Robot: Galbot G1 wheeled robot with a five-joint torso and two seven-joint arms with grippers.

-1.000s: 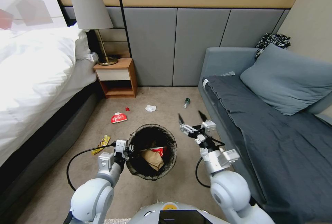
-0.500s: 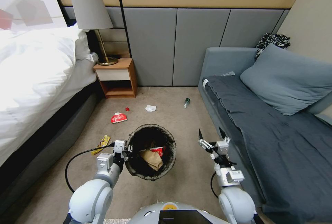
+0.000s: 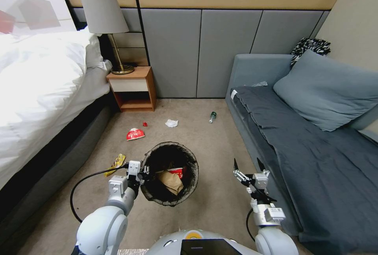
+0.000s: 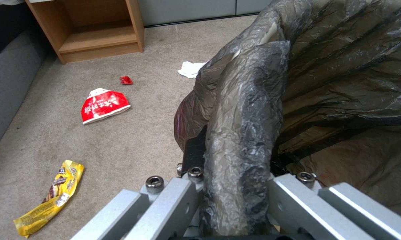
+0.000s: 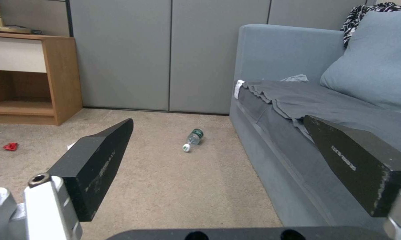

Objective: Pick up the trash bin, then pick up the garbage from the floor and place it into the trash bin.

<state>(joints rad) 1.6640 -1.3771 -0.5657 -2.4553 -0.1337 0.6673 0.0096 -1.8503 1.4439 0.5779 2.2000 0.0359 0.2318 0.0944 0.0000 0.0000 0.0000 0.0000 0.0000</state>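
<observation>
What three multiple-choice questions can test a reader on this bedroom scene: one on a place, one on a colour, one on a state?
1. Where does the small bottle lie?
A. on the carpet near the sofa
B. on the nightstand
C. inside the trash bin

2. What colour is the snack wrapper by the bed?
A. blue
B. yellow
C. green

3. In what state is the right gripper?
A. shut on a tissue
B. shut on the bottle
C. open and empty

Answers:
1. A, it lies on the floor close to the sofa front.
2. B, the left wrist view shows it yellow.
3. C, its fingers stand apart with nothing between, while the left gripper clamps the trash bin rim.
</observation>
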